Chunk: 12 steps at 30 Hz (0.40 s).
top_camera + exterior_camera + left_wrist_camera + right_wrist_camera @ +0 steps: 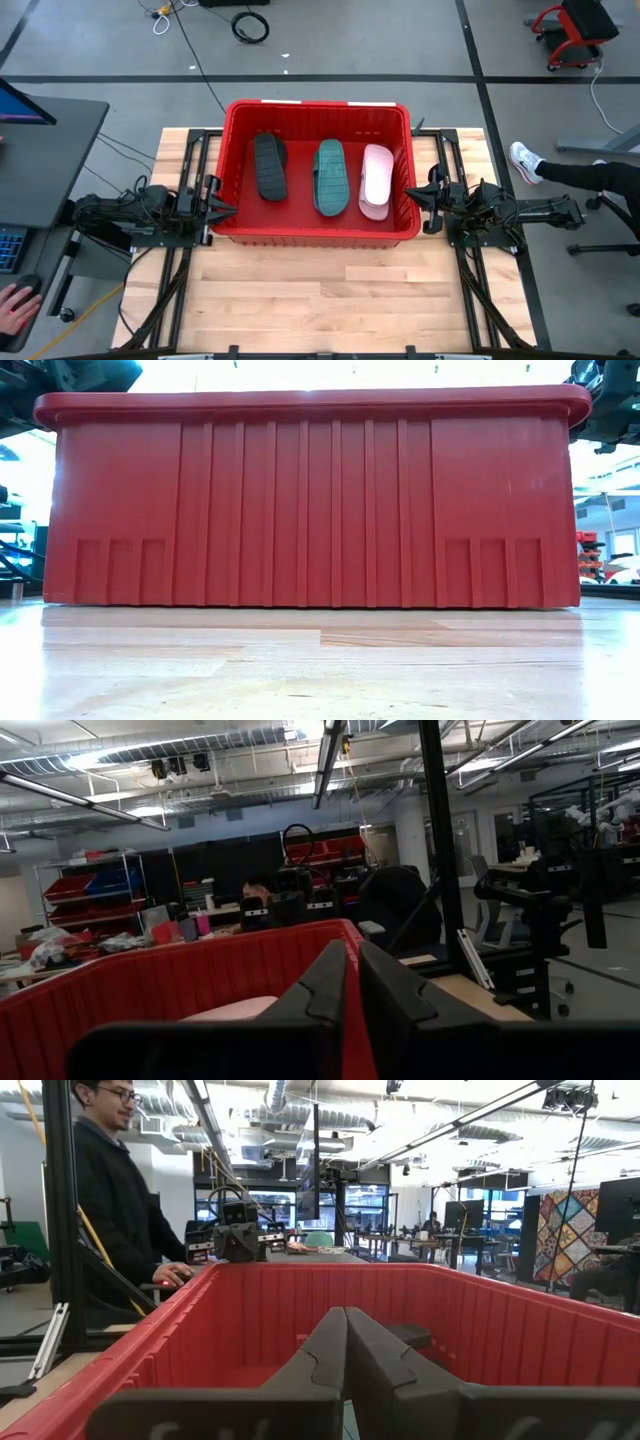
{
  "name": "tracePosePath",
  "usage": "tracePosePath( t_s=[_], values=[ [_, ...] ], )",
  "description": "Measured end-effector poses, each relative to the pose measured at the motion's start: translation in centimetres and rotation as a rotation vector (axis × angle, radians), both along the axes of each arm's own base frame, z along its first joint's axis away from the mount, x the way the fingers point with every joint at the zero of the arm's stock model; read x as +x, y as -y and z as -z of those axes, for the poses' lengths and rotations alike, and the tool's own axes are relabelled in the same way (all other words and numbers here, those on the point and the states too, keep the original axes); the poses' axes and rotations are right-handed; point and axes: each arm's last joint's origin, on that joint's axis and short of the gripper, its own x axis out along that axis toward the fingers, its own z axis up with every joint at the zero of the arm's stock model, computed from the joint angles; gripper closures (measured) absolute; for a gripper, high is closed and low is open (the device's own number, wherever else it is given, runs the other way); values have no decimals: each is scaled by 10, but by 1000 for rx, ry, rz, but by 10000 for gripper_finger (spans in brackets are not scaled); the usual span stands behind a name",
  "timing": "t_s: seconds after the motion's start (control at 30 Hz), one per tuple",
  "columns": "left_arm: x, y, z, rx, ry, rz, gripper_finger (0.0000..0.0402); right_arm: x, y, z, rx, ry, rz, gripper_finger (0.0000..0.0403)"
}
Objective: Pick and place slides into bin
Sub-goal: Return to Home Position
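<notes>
The red bin stands at the middle of the wooden table, and its near wall fills the low view. Inside it lie three slides side by side: a black one, a teal one and a pale pink one. My left gripper is shut and empty, just outside the bin's left wall. My right gripper is shut and empty, just outside the bin's right wall. The pink slide also shows in the left wrist view.
Bare wooden table lies between the bin and the near edge. A person stands beyond the table in the right wrist view. A hand rests on a desk at the left, and a shoe shows at the right.
</notes>
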Motion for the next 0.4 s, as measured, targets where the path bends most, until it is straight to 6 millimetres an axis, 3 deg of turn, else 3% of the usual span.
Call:
tracePosePath(
  t_s=[0.4],
  values=[
    [0,0,0,0,0,0,371,0,0,0,0,0,0,389]
  ],
)
